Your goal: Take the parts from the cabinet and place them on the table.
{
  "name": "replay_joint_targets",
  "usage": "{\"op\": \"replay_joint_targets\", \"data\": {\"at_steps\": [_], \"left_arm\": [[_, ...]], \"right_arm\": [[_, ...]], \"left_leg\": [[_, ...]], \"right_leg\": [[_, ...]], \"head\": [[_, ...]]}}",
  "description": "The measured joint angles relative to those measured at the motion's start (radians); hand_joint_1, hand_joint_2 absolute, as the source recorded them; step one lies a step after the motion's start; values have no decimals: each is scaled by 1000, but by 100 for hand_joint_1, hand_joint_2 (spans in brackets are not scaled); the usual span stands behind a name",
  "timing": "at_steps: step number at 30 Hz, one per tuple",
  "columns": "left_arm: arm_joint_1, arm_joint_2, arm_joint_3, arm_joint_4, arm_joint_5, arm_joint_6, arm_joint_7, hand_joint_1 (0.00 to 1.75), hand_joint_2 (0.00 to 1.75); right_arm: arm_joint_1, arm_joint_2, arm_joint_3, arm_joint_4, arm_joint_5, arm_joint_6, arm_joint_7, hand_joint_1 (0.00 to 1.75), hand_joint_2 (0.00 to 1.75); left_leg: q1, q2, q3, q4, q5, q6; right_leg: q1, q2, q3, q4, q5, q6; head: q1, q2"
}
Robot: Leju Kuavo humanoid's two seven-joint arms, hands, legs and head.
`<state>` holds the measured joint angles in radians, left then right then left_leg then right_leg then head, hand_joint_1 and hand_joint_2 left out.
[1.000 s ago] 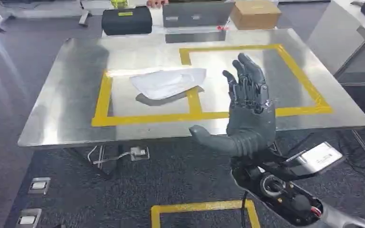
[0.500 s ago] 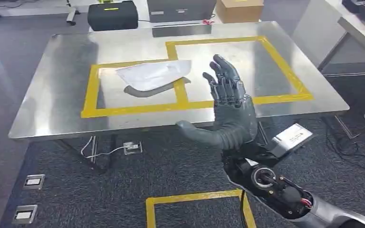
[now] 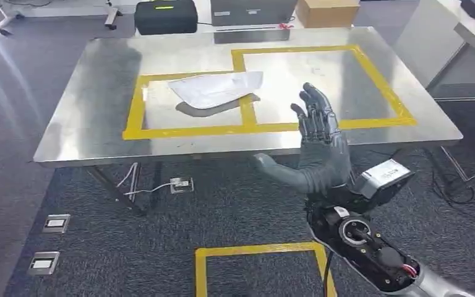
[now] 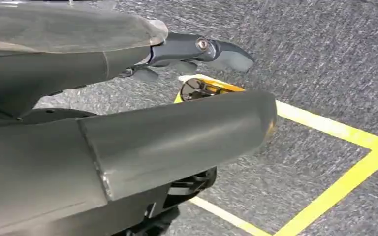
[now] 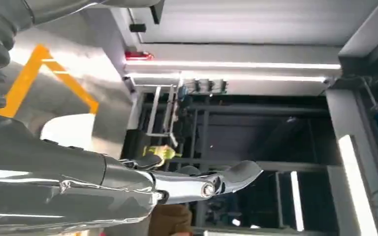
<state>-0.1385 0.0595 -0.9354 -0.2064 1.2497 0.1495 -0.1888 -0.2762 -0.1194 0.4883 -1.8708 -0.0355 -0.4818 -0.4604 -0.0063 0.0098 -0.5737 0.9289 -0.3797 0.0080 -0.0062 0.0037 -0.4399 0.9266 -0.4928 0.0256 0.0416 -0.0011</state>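
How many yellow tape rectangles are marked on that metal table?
2: a left rectangle holding the white bag, and a larger right rectangle behind the raised right hand. They share one side.

Dark grey carpet floor (image 3: 68,260) with yellow tape square (image 3: 260,250) and floor sockets (image 3: 55,223); steel tabletop (image 3: 86,124) marked in yellow tape; black case (image 3: 165,17), cardboard box (image 3: 328,12) behind.

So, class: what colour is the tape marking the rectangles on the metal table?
Yellow tape on the metal table; the head view shows it best.
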Motion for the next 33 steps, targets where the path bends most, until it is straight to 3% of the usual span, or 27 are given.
{"op": "replay_joint_targets", "data": {"at_steps": [1, 3, 4, 5, 6, 7, 8, 9, 10, 12, 13, 14, 16, 18, 19, 20, 22, 23, 24, 25, 27, 28, 29, 30, 31, 33], "left_arm": [[0, 0, 0, 0, 0, 0, 0, 0, 0], [1, 1, 0, 0, 0, 1, 0, 0, 0], [0, 1, 0, 0, 0, 2, 0, 0, 0], [0, -1, 0, 0, -1, 2, 0, 0, 0], [-1, -2, 0, 0, -2, 2, 2, 0, 0], [0, -3, 0, 0, -4, 2, 3, 0, 0], [-1, -4, 0, 0, -5, 2, 4, 0, 0], [-1, -6, 0, 0, -7, 2, 6, 0, 0], [-2, -6, 0, 0, -8, 2, 10, 0, 0], [-6, -7, 0, 0, -14, 1, 17, 0, 0], [-11, -7, 0, 0, -16, 2, 20, 0, 0], [-17, -8, 0, 0, -19, 2, 22, 0, 0], [-27, -13, 0, -1, -31, 0, 35, 0, 0], [-32, -21, 0, -2, -42, -3, 47, 0, 0], [-38, -23, 0, -2, -47, -3, 53, 0, 0], [-41, -25, 0, -2, -51, -3, 59, 0, 0], [-40, -28, 0, -2, -53, -3, 71, 0, 0], [-37, -28, 0, -2, -53, -3, 74, 0, 0], [-33, -28, 0, -2, -52, -3, 74, 0, 0], [-30, -28, 0, -2, -52, -3, 74, 0, 0], [-29, -28, 0, -2, -51, -6, 74, 0, 0], [-32, -28, -1, -2, -51, -8, 74, 0, 0], [-33, -27, 0, -2, -51, -8, 74, 0, 0], [-35, -28, -1, -2, -51, -9, 74, 0, 0], [-36, -28, -1, -2, -51, -9, 74, 0, 0], [-38, -28, -1, -2, -51, -9, 74, 0, 0]], "right_arm": [[2, 0, -3, 4, -6, 0, 2, 0, 175], [4, 0, -11, 13, -15, 0, 3, 0, 175], [4, 0, -13, 16, -20, 0, 5, 0, 175], [7, 0, -18, 19, -22, 0, 7, 0, 175], [11, 0, -23, 23, -24, -1, 9, 0, 175], [16, -1, -28, 28, -22, -4, 13, 0, 175], [21, -1, -35, 35, -11, -14, 29, 0, 175], [26, -3, -39, 43, 2, -24, 43, 0, 175], [28, -6, -43, 50, 23, -33, 62, 0, 175], [29, -11, -54, 91, 77, -41, 114, 0, 175], [27, -11, -59, 128, 76, -23, 142, 0, 175], [20, -15, -68, 194, 58, 6, 167, 0, 175], [2, -21, -82, 375, 42, 43, 219, 0, 175], [-23, -28, -92, 585, 11, 47, 284, 0, 175], [-23, -34, -100, 679, -19, 59, 295, 0, 175], [-16, -47, -115, 771, -55, 78, 314, 0, 175], [19, -56, -143, 942, -106, 122, 410, 0, 175], [45, -58, -146, 1013, -111, 144, 458, 0, 175], [73, -60, -150, 1079, -115, 160, 482, 0, 175], [96, -59, -151, 1131, -116, 169, 494, 0, 175], [116, -56, -153, 1232, -116, 171, 505, 0, 175], [116, -56, -157, 1269, -116, 172, 510, 0, 0], [113, -56, -159, 1299, -115, 172, 513, 0, 0], [114, -56, -161, 1323, -114, 172, 514, 0, 0], [111, -56, -163, 1353, -114, 174, 520, 0, 0], [112, -51, -167, 1420, -114, 190, 544, 0, 0]], "left_leg": [[1, 0, -3, -1, 6, -4], [-2, -3, -11, 3, 9, -16], [3, -4, -32, 37, -36, -20], [4, -4, -65, 113, -95, -24], [7, -5, -100, 205, -150, -26], [7, -5, -130, 287, -187, -28], [7, -5, -146, 343, -200, -28], [6, -5, -138, 350, -187, -26], [6, -5, -108, 311, -156, -22], [3, -5, 14, 124, -87, -5], [0, -6, 78, 34, -83, 5], [-7, -4, 105, -23, -90, 9], [-8, -6, 96, -21, -80, 13], [-4, -7, 92, -34, -59, 28], [-1, -8, 81, -39, -46, 32], [0, -12, 68, -39, -36, 40], [-3, -24, 46, -38, -20, 42], [-3, -26, 36, -36, -13, 42], [-4, -27, 27, -34, -9, 41], [-4, -27, 17, -30, -5, 39], [-5, -20, 0, -17, -1, 33], [-5, -15, -6, -8, 0, 31], [-9, -9, -14, -5, 1, 26], [-8, -2, -10, -3, 4, 22], [-9, -1, -12, 4, 9, 16], [-10, -2, -15, 5, 18, 4]], "right_leg": [[1, 1, -4, 3, 3, -4], [-4, -3, -17, -3, 18, -24], [-5, -4, -25, -3, 26, -33], [-5, -5, -39, -3, 35, -43], [-2, -5, -51, -3, 44, -46], [-1, -6, -63, -2, 52, -46], [1, -6, -75, -1, 61, -46], [2, -6, -86, 0, 68, -46], [3, -6, -98, 2, 76, -46], [6, -4, -116, 2, 91, -44], [6, -4, -117, 3, 96, -42], [12, -2, -123, 4, 102, -36], [7, -9, -123, 1, 114, -23], [13, -15, -128, -7, 126, -7], [6, -10, -137, 13, 96, -2], [4, -8, -163, 70, 38, 2], [0, -6, -220, 243, -67, 11], [-1, -6, -235, 311, -89, 13], [-1, -6, -231, 330, -83, 14], [-2, -6, -206, 302, -61, 15], [-5, -8, -91, 125, 6, 17], [-7, -10, -31, 27, 15, 18], [-1, -5, 1, -2, -3, 7], [2, 3, -14, 11, 17, -5], [3, 2, -16, 4, 15, -6], [3, 3, -24, 6, 23, -20]], "head": [[-4, 0], [-6, 0], [-12, 0], [-24, 0], [-33, 0], [-36, 0], [-40, 0], [-43, 0], [-46, 0], [-48, 0], [-48, 0], [-50, 0], [-48, 0], [-47, 0], [-55, 0], [-47, 0], [-30, 0], [-24, 0], [-18, 0], [-10, 0], [0, 0], [2, 0], [6, 0], [0, 0], [0, 0], [-4, 0]]}}
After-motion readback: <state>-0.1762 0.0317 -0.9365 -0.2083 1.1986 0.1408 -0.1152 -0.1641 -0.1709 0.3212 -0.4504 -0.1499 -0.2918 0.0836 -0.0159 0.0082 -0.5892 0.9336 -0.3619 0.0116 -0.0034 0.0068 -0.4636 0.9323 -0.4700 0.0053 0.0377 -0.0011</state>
